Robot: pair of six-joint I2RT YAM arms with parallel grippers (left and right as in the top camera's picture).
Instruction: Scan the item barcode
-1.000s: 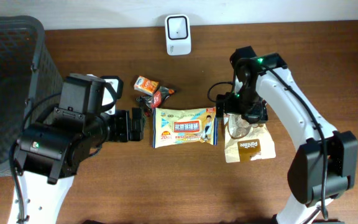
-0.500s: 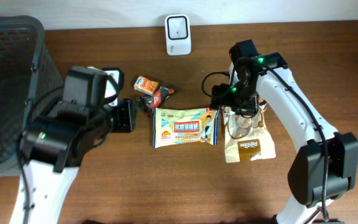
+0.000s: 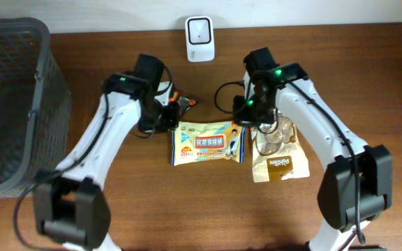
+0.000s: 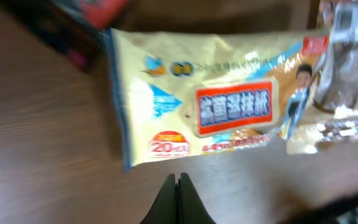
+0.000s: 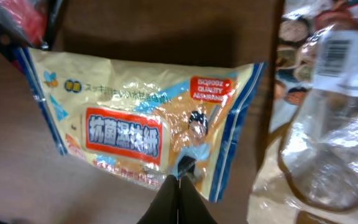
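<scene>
You are at the pick-up step: left fingers (image 4: 171,202) and right fingers (image 5: 170,200) sit pressed together at the wipes pack (image 3: 208,142), flat on the desk (image 3: 187,209); next, grip it and find its barcode

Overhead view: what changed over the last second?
Both arms swung in toward the wipes pack: the left gripper from the left, the right gripper leftward to its right edge. Both sets of jaws closed; the left holds nothing, the right's grip is unclear. The pack, brown snack bag, scanner and basket stayed put.
</scene>
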